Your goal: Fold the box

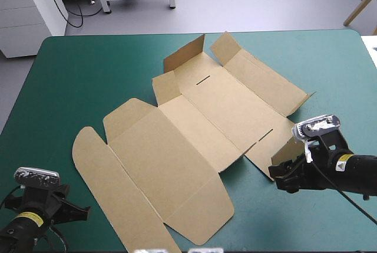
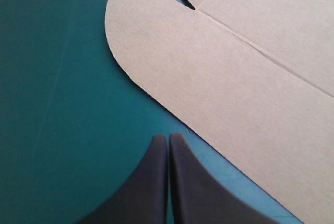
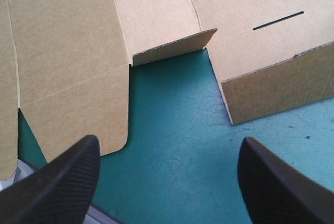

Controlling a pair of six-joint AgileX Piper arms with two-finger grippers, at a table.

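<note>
Box is lying flat, both my claws hovering off it.
From above, the box (image 1: pixel 194 123) is lying open on the cover (image 1: pixel 88 70), far flaps tilting up, with my left claw (image 1: pixel 79 210) and right claw (image 1: pixel 280 173) sitting by its near corners. At my left wrist, my fingers are pressing together just short of the rounded flap (image 2: pixel 219 88). At my right wrist, they are standing wide apart before a raised wall (image 3: pixel 276 88). I am judging the board light and stiff, bending along its scores, best pinched at a flap edge.

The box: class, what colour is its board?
Plain brown; the box shows best in the high view.
</note>
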